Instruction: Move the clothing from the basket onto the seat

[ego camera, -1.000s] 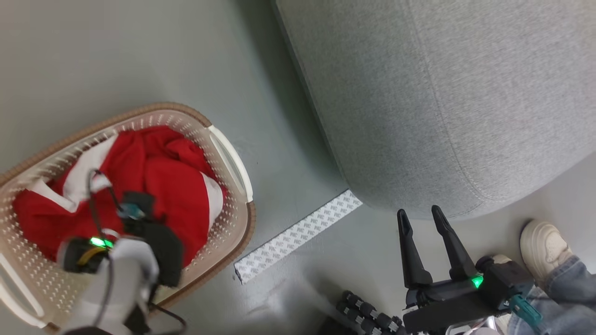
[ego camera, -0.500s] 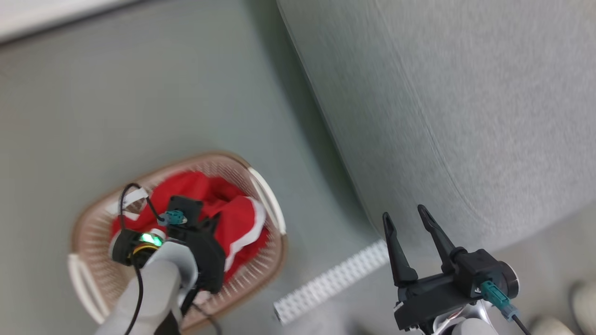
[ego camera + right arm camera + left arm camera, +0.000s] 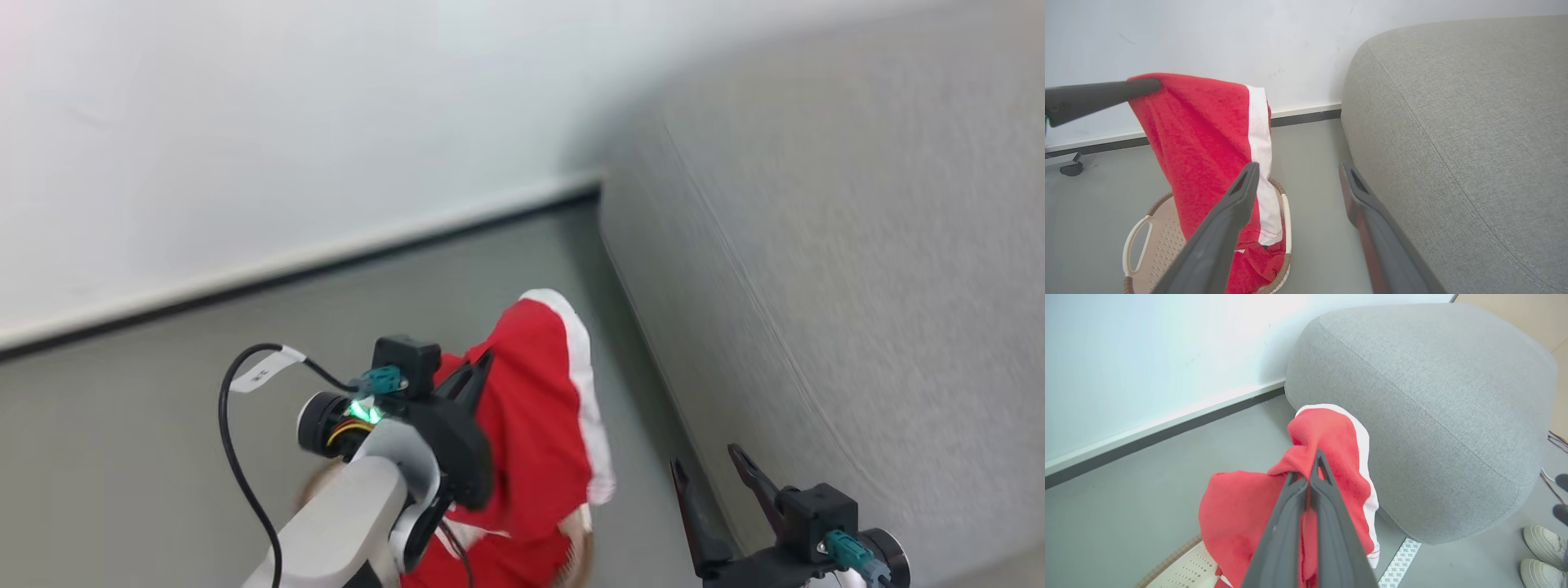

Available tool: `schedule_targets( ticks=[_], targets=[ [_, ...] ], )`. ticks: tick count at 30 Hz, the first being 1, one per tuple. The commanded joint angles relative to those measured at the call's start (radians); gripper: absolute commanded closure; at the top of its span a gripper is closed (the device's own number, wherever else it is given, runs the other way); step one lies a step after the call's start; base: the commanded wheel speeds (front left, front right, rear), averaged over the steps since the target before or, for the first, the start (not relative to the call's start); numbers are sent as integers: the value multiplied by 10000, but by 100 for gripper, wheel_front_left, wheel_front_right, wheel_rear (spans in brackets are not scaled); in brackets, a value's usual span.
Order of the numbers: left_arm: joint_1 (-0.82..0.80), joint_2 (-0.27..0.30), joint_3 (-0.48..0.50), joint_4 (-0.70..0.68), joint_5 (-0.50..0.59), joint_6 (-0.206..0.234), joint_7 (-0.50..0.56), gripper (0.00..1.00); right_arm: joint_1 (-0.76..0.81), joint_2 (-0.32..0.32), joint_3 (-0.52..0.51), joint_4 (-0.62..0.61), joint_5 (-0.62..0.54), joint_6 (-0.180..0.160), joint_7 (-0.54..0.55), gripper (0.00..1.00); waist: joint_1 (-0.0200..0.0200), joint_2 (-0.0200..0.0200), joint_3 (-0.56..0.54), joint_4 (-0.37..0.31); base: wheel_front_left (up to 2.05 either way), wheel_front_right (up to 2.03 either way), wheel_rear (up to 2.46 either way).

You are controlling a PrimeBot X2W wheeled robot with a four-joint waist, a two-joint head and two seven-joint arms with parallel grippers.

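Left pincer [image 3: 1315, 461] clenched on the clothing [image 3: 1208, 122], which hangs over the basket [image 3: 1137, 241]; right pincer [image 3: 1299, 167] released, idle beside the seat [image 3: 1433, 396]; advise raising the fabric clear, then carrying it well over the seat before letting go.

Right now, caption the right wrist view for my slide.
Left gripper holds red clothing over the basket beside the grey seat; right gripper open.

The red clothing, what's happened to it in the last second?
The left gripper, shut on the clothing, has raised it from the basket; it now hangs beside the seat, lower end over the basket. The right gripper stayed open and empty.
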Motion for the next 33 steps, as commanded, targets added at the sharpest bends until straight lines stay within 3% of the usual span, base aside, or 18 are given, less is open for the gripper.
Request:
schedule_targets(
  ticks=[1,11,33],
  targets=[
    [2,-21,-116,-151,-144,94,10,100,226,-60,28,-57,119,1,133,0,4,3,-2163,1674,0,0,0],
    [-763,-18,-1074,-678,-922,446,101,100,696,-95,225,-364,324,1,865,0,4,3,-2946,2225,0,0,0],
    [-1108,-15,-2456,-901,-2132,630,-103,100,-545,21,1468,299,1314,1,1339,0,4,3,-3035,2225,0,0,0]
  ],
)
